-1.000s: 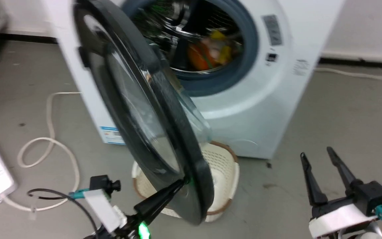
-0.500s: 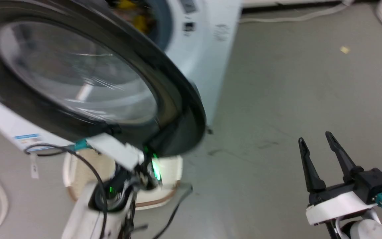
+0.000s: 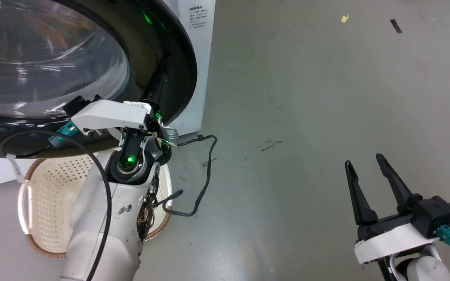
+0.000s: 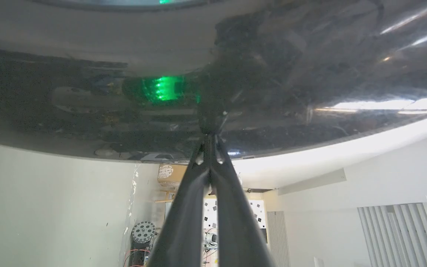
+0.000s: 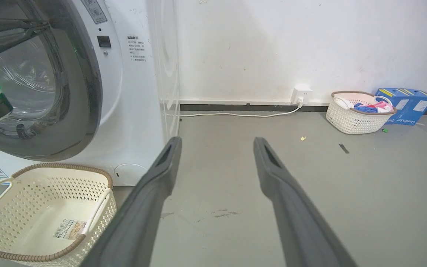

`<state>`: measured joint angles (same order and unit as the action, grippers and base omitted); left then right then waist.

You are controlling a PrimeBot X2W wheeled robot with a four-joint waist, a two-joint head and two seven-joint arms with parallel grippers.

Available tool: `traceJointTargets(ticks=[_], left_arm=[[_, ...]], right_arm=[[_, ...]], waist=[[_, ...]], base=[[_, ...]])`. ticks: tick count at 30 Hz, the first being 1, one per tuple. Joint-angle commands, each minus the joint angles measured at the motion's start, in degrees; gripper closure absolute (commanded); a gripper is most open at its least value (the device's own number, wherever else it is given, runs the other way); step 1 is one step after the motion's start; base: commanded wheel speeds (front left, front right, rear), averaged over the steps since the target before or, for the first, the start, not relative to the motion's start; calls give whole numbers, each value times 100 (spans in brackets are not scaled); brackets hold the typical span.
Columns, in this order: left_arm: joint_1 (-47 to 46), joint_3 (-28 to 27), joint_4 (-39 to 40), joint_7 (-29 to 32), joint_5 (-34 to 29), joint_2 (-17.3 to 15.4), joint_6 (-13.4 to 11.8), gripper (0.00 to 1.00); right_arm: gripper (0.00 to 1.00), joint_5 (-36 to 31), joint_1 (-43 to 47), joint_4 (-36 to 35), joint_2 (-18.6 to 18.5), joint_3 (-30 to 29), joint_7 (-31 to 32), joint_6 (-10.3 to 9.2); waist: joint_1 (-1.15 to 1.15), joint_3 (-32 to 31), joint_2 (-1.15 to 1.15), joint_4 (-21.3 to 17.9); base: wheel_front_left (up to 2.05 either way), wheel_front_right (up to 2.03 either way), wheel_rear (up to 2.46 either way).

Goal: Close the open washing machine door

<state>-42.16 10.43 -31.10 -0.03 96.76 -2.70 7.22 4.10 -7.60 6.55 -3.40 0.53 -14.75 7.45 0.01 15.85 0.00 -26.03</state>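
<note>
Washing machine door (image 3: 45, 62), black-framed with a glass centre, lies close against the front of the white washing machine (image 5: 135, 92). Left gripper (image 4: 209, 139), fingers pressed together, touches its tips to the door's glossy frame. Right gripper (image 3: 363, 160) hangs spread and empty over grey floor (image 3: 307, 97), well apart
</note>
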Motion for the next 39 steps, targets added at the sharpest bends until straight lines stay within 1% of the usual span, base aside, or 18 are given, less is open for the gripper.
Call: traceJointTargets(ticks=[1, 4, 8, 12, 13, 14, 15, 17, 19, 20, 21, 23, 26, 28, 31, 32, 35, 39], left_arm=[[-30, 40, -30, -34, 30, -18, 26, 100], [92, 189, 16, -55, -59, -18, 26, 100], [540, 362, 348, -177, -425, -30, 26, 100], [1215, 764, 946, -312, -982, -224, 26, 100], [1387, 893, 1095, -403, -1169, -326, 26, 68], [1545, 1058, 1223, -537, -1421, -460, 26, 8], [1693, 1247, 1330, -721, -1721, -618, 26, 0], [1929, 1651, 1402, -1206, -2474, -991, 26, 0], [2103, 1961, 1255, -1435, -3269, -1316, 26, 0], [2167, 2015, 1170, -1476, -3648, -1423, 26, 0], [2215, 1882, 1138, -1488, -4036, -1460, 26, 0], [2406, 1361, 1211, -1493, -4889, -1408, 26, 0], [2793, 673, 1540, -1495, -6091, -1194, -16, 0], [3069, 249, 1814, -1495, -6681, -990, -75, 0], [3434, -131, 2208, -1496, -7573, -808, -179, 0], [3549, -226, 2302, -1496, -7796, -743, -219, 0], [3806, -429, 2475, -1496, -8267, -590, -229, 0], [4065, -557, 2447, -1496, -8722, -473, -276, 0]], right_arm=[[0, 16, -116, 6, 42, 3, -25, 3], [0, 5, -112, -7, 46, 4, -25, 3], [0, -80, -64, -2, 42, 79, -25, 3], [0, -137, 23, -11, 2, 39, -25, 3], [0, -146, 48, -14, -11, 24, -25, 3], [0, -155, 80, -19, -26, 0, -25, 3], [0, -163, 113, -24, -42, -13, -25, 3], [0, -177, 194, -26, -82, -50, -25, 3], [0, -193, 276, -20, -118, -54, -25, 3], [0, -201, 313, -17, -133, -46, -25, 3], [0, -206, 353, -17, -151, -54, -25, 3], [0, -212, 415, -17, -173, -35, -25, 3], [0, -211, 502, -7, -193, -19, -25, 3], [0, -202, 539, 6, -192, 14, -25, 3], [0, -185, 565, 31, -180, 70, -25, 3], [0, -177, 572, 40, -173, 84, -25, 3], [0, -163, 599, 83, -156, 128, -25, 3], [0, -157, 651, 137, -149, 170, -25, 3]], waist=[[-1, -44, 0, 62], [-1, -135, 0, 205], [-1, -361, 0, 504], [-1, -629, 0, 871], [-1, -695, 0, 959], [-1, -775, 0, 1061], [-1, -846, 0, 1153], [-1, -995, 0, 1368], [-1, -1127, 0, 1562], [-1, -1183, 0, 1650], [-1, -1238, 0, 1755], [-1, -1317, 0, 1907], [-1, -1432, 0, 2123], [-1, -1477, 0, 2219], [-1, -1527, 0, 2313], [-1, -1538, 0, 2337], [-1, -1557, 0, 2389], [-1, -1578, 0, 2438]], base=[[0, 0, 0], [0, 0, 0], [0, 0, 0], [0, 0, 0], [0, 0, 0], [0, 0, 0], [0, 0, 0], [0, 0, 0], [0, 0, 0], [0, 0, 0], [0, 0, 0], [0, 0, 0], [0, 0, 0], [0, 0, 0], [0, 0, 0], [0, 0, 0], [0, 0, 0], [0, 0, 0]])
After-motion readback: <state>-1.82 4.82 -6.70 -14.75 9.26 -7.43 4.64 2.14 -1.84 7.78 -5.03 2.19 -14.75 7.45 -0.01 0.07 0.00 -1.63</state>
